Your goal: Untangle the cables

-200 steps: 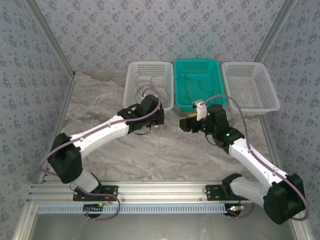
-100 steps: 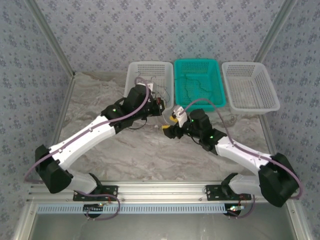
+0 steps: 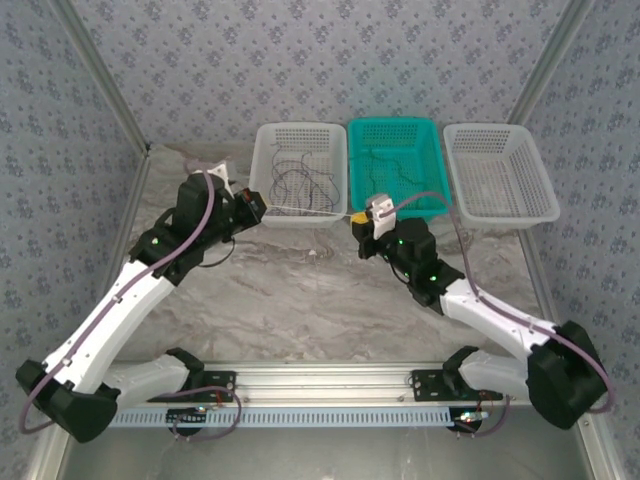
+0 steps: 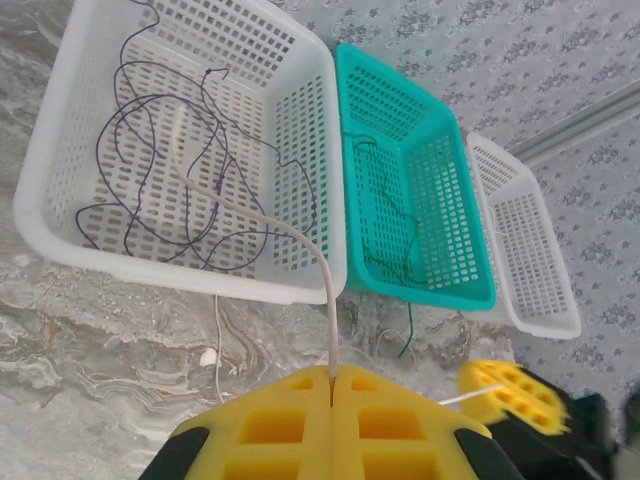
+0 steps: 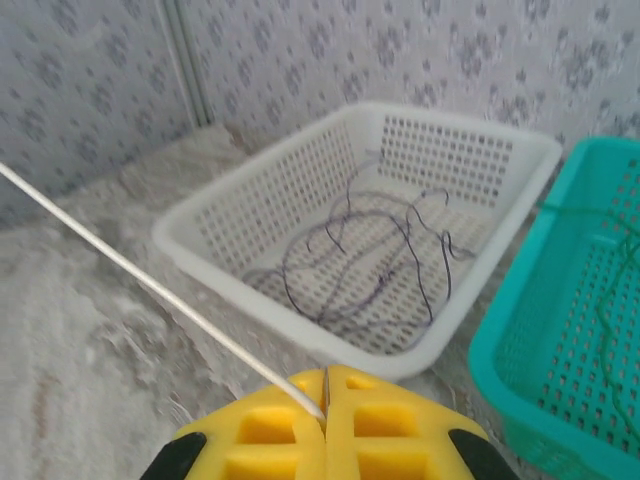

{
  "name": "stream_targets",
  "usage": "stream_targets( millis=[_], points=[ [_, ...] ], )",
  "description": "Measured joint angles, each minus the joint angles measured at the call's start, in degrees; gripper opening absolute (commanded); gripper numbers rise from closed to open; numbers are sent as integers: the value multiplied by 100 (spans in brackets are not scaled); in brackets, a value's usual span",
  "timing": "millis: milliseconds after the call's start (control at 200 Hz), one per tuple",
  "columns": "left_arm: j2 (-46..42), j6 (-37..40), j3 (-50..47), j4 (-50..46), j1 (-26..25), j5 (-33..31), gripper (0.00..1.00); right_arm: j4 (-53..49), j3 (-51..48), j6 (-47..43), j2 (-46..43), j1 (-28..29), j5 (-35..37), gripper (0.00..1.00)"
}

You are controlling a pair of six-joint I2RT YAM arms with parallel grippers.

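- one marbled table (image 3: 290,300) carried everything; its bare near half left room to pull a cable out straight.
- three baskets stood side by side along the far edge: a white left basket (image 3: 300,127), a teal basket (image 3: 393,124) and a white right basket (image 3: 500,128), which looked like sorting bins.
- two claws shared one cable. the left claw (image 3: 252,207), pads pressed together on the pale cable (image 3: 305,211), hung at the left basket's near left corner. the right claw (image 3: 358,216), clamped on the same cable, sat at the teal basket's near left corner.
- the pale cable ran taut between them along the left basket's front wall, probably stretched that way to draw it out of the tangle. in the left wrist view its tail curved from the pads through the air and only looked to be in the left basket, so it seemed free.
- several dark cables (image 3: 300,180) lay looped in the left basket; where they crossed one another was the likeliest snag.
- a green cable (image 3: 385,175) lay in the teal basket, with one strand hanging over its front wall.
- a thin white strand (image 4: 216,335) lay on the table just before the left basket.
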Motion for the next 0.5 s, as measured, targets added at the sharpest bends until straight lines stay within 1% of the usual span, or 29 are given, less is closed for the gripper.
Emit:
stream_targets(
  millis=[65,160,255,400,500],
  points=[
    [-83,-13,-146,92,17,85,0,-138,2,142,-326,-11,-66,0],
    [-140,-15,-474,487,37,352,7,-452,105,409,-688,-125,-162,0],
    [-83,-50,-809,872,37,590,16,-850,455,658,-833,-289,-210,0],
    [50,-153,-1134,1137,120,527,32,-1099,990,975,-953,-516,9,0],
    [146,-114,-1255,1294,13,531,42,-1147,1412,1104,-935,-568,74,0]
  ],
)
